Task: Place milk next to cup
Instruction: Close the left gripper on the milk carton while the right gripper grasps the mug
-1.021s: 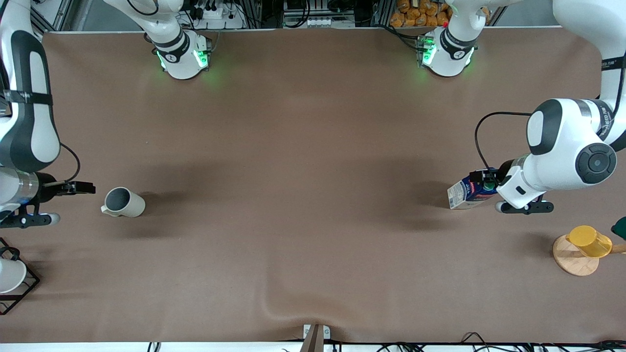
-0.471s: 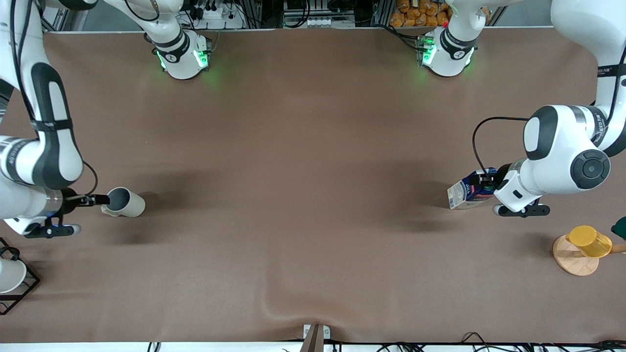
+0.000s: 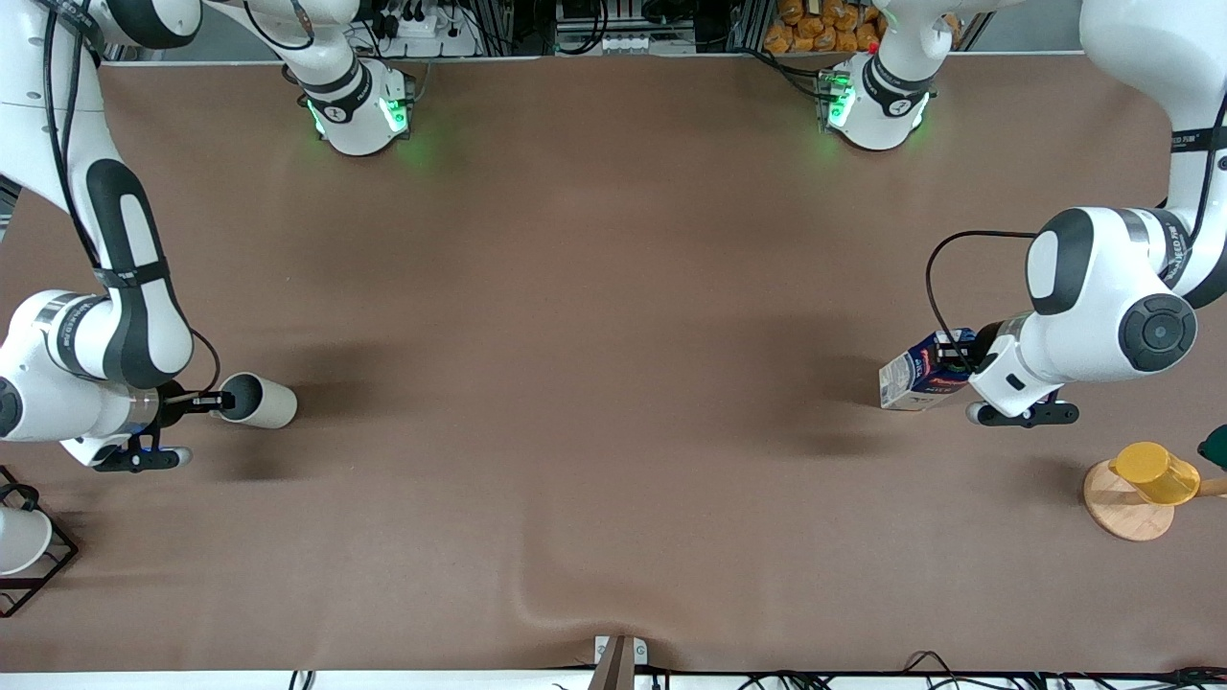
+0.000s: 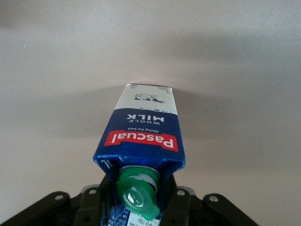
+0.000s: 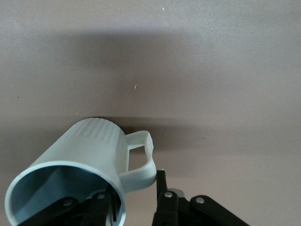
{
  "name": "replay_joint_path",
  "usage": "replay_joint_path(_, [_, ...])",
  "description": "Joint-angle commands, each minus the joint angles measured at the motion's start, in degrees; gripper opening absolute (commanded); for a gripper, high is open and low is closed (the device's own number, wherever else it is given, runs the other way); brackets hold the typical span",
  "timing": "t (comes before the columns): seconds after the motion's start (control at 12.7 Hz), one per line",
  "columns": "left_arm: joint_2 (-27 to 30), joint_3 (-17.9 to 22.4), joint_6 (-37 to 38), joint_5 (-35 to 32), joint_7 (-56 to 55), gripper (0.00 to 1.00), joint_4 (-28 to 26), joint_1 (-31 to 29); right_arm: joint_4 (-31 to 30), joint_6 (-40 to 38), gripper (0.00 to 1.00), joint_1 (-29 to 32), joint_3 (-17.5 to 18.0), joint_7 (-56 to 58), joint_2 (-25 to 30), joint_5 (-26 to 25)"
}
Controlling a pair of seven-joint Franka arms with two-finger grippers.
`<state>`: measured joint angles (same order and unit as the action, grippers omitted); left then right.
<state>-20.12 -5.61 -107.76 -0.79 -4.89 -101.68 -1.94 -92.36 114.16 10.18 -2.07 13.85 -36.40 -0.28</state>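
The milk [image 3: 913,379], a dark blue and white carton with a red label and green cap, is near the left arm's end of the table. My left gripper [image 3: 955,362] is shut on its top, around the cap. In the left wrist view the milk [image 4: 141,132] stretches away from the left gripper [image 4: 141,193]. The grey-beige cup [image 3: 261,401] stands near the right arm's end. My right gripper [image 3: 222,402] is shut on its rim. In the right wrist view one finger is inside the cup [image 5: 89,146] and the other [image 5: 161,181] touches the handle, with the right gripper [image 5: 136,186] straddling the wall.
A yellow cup [image 3: 1153,471] hangs on a wooden mug stand near the left arm's end. A white cup in a black wire rack [image 3: 38,565] stands at the right arm's end. The brown cloth has a ridge [image 3: 537,599] near the front edge.
My right gripper has come in to the cup and closed over its rim. The cup has shifted a little toward the table's middle. The left gripper and milk barely moved.
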Motion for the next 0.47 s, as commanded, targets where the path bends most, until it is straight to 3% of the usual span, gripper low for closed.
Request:
replay_joint_path(0.0, [0.0, -0.2, 0.3, -1.4, -0.7, 0.39, 1.7, 0.2, -0.4, -0.5, 0.00, 1.0, 0.9, -0.4, 1.1, 1.0])
replay_joint_path(0.16, [0.3, -0.4, 0.8, -1.4, -0.6, 0.31, 3.1, 0.2, 1.0, -3.0, 0.00, 0.4, 1.1, -1.7, 1.6, 1.1])
replay_joint_path(0.39, [2.0, -0.5, 2.4, -1.3, 0.1, 0.19, 3.9, 0.0, 7.3, -14.2, 0.00, -2.4, 1.6, -9.7, 1.9, 1.3])
